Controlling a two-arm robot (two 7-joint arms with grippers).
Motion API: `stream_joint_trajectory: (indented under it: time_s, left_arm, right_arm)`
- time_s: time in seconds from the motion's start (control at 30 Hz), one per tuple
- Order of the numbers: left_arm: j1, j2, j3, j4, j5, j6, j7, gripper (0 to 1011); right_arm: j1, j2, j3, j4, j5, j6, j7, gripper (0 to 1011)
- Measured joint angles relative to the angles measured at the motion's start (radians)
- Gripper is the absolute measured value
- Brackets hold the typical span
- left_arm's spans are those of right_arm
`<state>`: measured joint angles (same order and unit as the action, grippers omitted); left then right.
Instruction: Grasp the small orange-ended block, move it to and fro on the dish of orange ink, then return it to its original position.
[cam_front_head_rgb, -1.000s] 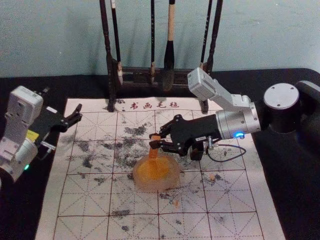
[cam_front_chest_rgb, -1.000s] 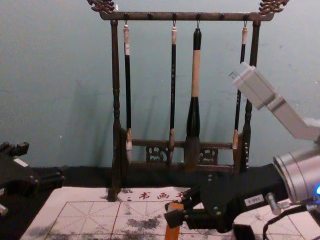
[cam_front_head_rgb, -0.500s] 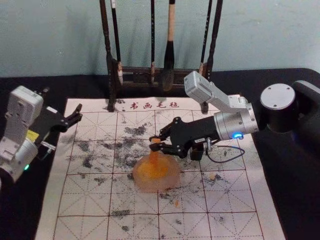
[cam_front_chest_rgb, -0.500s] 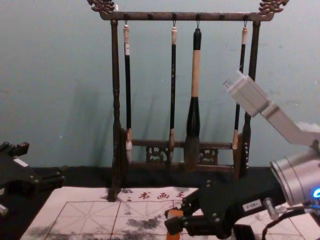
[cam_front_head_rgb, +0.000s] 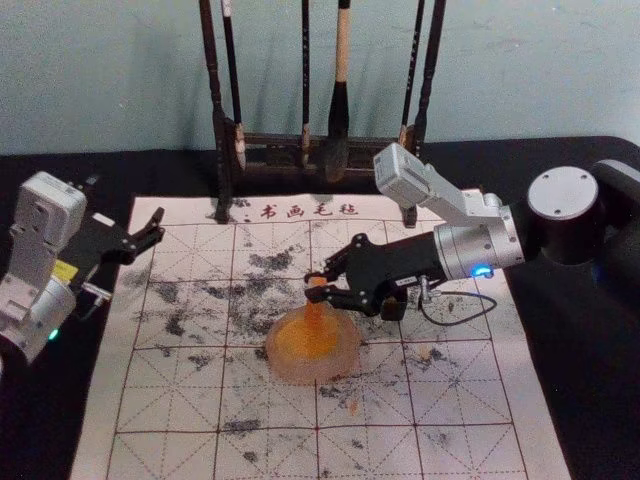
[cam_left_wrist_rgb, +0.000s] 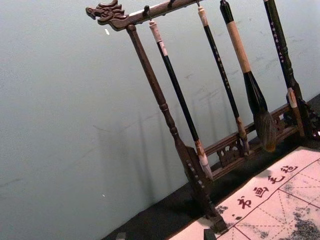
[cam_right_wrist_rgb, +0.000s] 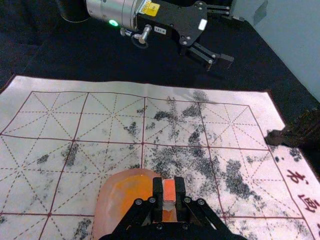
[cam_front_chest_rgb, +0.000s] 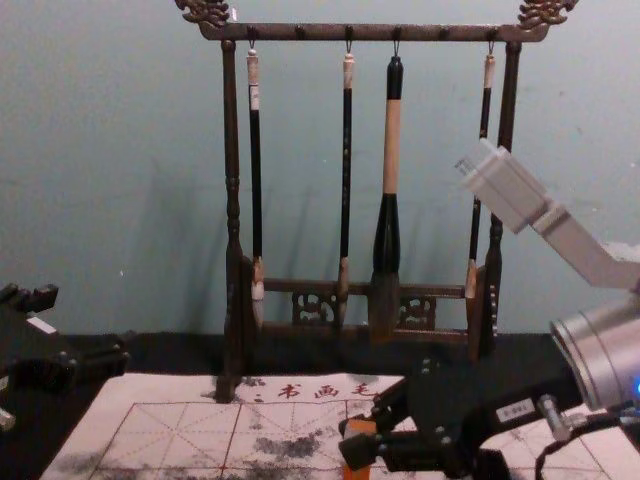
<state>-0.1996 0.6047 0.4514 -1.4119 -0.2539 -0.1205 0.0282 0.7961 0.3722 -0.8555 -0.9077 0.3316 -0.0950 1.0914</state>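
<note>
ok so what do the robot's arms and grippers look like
Both arms have silver cylindrical wrists, each with a boxy grey housing. The left gripper and right gripper are black, two-fingered, with white labels. The left side has a yellow sticker and green light; the right, a blue light and looping dark cable.

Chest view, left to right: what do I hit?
Left gripper, rack's left post, first slim brush, second slim brush, thick brush, third slim brush. Right gripper, holding the orange-ended block, overlaps several, so skipped.

A calligraphy workspace, with hanging brushes (cam_front_chest_rgb: 388, 215), a wooden rack (cam_front_chest_rgb: 232, 200) and an ink-smudged gridded felt mat (cam_front_head_rgb: 180, 400).
</note>
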Motion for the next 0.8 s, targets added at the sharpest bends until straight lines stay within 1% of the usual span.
stream_joint_trajectory:
  time_s: [0.5,0.8]
  left_arm:
    - [0.000,0.000,0.000,0.000,0.000,0.000,0.000,1001]
    - [0.000,0.000,0.000,0.000,0.000,0.000,0.000,1001]
  right_arm:
    - [-0.033,0.058,-0.001,-0.087,-0.001,0.021,-0.008,134]
    - [-0.052,0.088,-0.010,-0.141,0.004,0.029,-0.002,134]
